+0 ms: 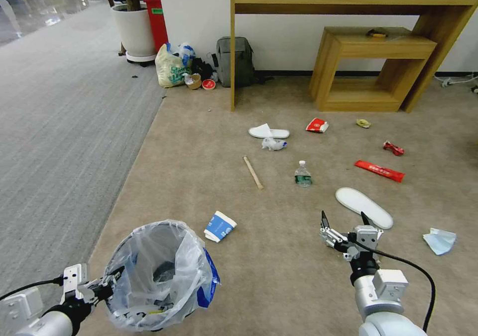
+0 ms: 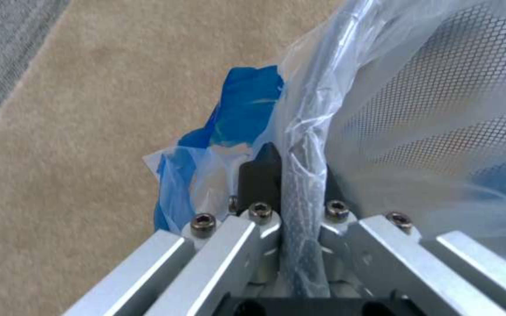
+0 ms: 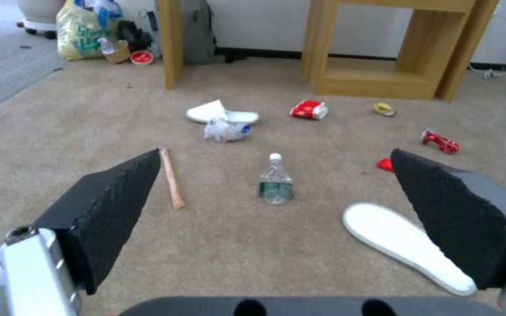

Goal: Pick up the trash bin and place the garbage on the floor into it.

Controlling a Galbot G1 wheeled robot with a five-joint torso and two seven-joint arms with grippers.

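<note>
Trash bin (image 1: 154, 276) held, litter still scattered
Left gripper (image 2: 291, 184) pinches its rim; right gripper (image 1: 344, 222) gapes (empty), bottle (image 3: 276, 184) lying ahead between its jaws.

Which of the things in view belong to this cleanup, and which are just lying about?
Part of the job:
trash bin, rim clamped in the left pincer
right pincer, open above the carpet
paper cup
plastic bottle
wooden stick
two white slippers
red wrapper
blue face mask

Just lying about:
grey backpack
yellow shopping bag
wooden shelf
</note>
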